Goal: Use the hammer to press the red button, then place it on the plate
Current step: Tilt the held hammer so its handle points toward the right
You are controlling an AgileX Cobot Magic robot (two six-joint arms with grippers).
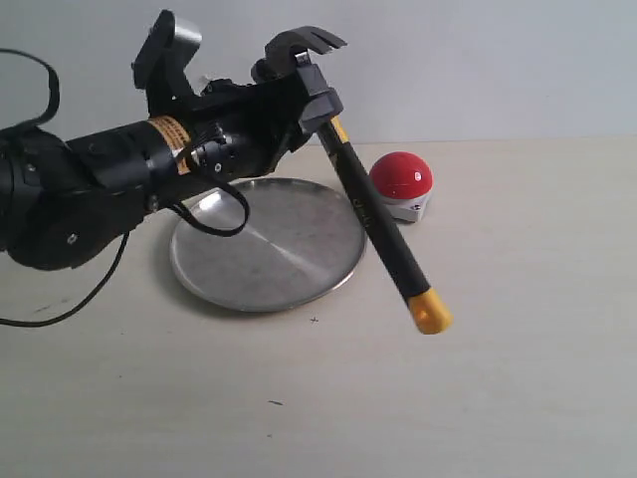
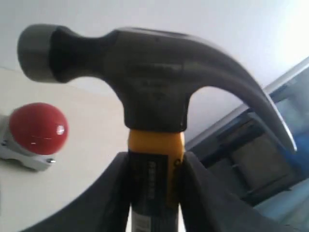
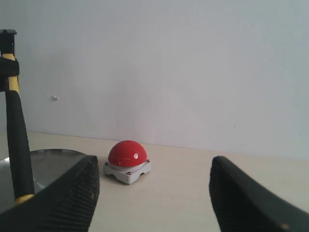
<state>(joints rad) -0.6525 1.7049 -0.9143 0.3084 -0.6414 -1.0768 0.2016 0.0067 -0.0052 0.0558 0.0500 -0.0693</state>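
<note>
1 arm (image 1: 109, 159) only is seen in the exterior view, at the left. Its left gripper (image 1: 314, 105) is closed on the hammer (image 1: 378, 224) just below the dark head, at the yellow collar. The hammer is held in the air, head uppermost and handle slanted down toward the right, with the yellow butt end hanging clear of the surface (image 1: 518, 388). The plate (image 1: 259, 264) lies bare on the surface beneath the arm, and its right rim is crossed by the handle in this view. Near that rim stands the red button (image 1: 400, 174), apart from the hammer. No contact with the dome is seen, so the press is judged not yet made.

For the press to be done well, 1 end of the hammer should be brought squarely over the crown of the dome and lowered straight down. Because the dome is glossy and rounded, an off-centre touch is likely to be deflected sideways, and the small grey base may be pushed along the surface. Because the grasp sits close to the head, the long handle may pivot in the jaws if loaded from the side, so a slow, light push is advised. The right gripper (image 3: 154, 166), shown only in its wrist view, is partly open and empty, facing the button and apart from it.
</note>
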